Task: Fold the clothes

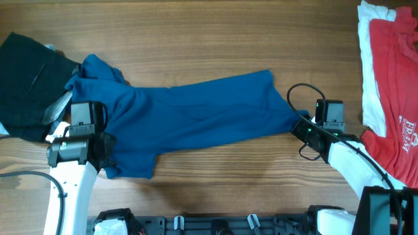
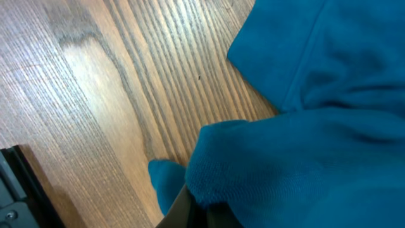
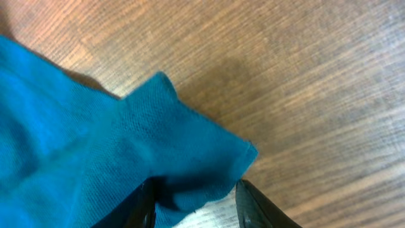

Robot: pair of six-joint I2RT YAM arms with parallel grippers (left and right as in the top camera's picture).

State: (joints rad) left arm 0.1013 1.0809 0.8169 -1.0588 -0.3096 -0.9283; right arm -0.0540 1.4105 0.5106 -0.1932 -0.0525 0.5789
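The royal-blue shirt [image 1: 196,114] lies stretched across the table from far left to the right. My left gripper [image 1: 108,140] is at its front left part and is shut on a bunched fold of the blue cloth [image 2: 304,145]; the left wrist view shows the fingers [image 2: 209,212] pressed together under it. My right gripper [image 1: 302,125] is at the shirt's right corner. In the right wrist view its fingers [image 3: 196,206] stand apart with the corner of the blue cloth [image 3: 190,145] lying between them. A red tee with white lettering [image 1: 392,85] lies on a white garment [image 1: 369,65] at the far right.
A black garment [image 1: 29,81] lies at the far left, touching the shirt's left end. Bare wooden table [image 1: 196,39] shows behind the shirt and in front of it. The arm bases stand along the front edge [image 1: 215,225].
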